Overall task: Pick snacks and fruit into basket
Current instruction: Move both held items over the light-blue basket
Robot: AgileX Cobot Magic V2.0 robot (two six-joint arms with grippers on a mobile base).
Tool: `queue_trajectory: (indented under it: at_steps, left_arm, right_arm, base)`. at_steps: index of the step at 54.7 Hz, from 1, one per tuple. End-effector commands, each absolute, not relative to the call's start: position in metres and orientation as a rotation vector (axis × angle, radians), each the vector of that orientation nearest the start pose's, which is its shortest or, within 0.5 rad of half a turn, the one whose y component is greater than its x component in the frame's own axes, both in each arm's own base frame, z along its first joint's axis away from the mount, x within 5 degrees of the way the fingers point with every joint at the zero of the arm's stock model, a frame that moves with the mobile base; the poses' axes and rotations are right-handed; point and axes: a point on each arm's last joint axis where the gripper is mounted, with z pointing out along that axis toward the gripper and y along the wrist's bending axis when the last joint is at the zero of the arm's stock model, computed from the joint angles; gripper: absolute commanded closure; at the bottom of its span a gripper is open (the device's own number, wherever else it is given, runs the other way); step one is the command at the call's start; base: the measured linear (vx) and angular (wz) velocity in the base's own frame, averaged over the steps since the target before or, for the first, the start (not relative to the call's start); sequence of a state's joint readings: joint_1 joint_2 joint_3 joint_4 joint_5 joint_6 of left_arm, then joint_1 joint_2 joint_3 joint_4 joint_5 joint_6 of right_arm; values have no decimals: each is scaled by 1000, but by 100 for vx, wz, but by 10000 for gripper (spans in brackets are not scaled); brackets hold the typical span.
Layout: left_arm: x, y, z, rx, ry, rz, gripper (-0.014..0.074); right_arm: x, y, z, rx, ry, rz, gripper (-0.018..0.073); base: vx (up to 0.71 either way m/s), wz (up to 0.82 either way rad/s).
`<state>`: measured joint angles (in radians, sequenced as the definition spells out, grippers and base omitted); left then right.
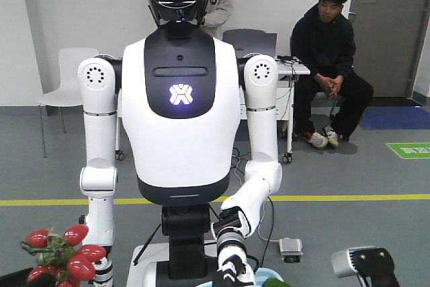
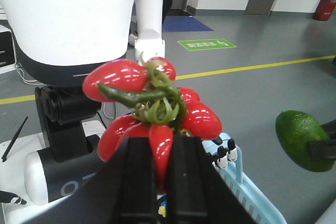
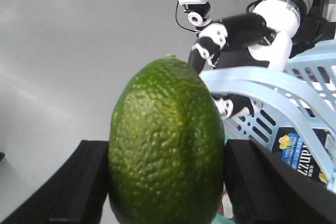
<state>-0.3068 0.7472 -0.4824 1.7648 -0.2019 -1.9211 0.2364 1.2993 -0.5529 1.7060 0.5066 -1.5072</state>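
Green fruit clamped in right pincer — left pincer gripping red fruits.

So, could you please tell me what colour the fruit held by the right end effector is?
Dark green with a pebbled skin: the fruit shows best in the right wrist view.

Bright, even light (close-ups soft)
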Motion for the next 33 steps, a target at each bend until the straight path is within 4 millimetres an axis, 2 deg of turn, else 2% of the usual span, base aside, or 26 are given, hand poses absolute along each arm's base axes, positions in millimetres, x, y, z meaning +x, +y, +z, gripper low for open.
queue_trajectory:
  at_steps: [1,17,33]
  left_arm:
    - [145,-63,312,312,1746,-453,594]
    - [145,-63,312,312,1746,-453,594]
    - [145,-63,313,309,1744,-450,594]
  right_arm:
    - [223,102,244,-300,2068,878,569]
    - [222,104,245,-316,2060,898,569]
    - [221,107,242,-550,1996,816,569]
  base:
    - [0,0]
    - [0,0]
    - [0,0]
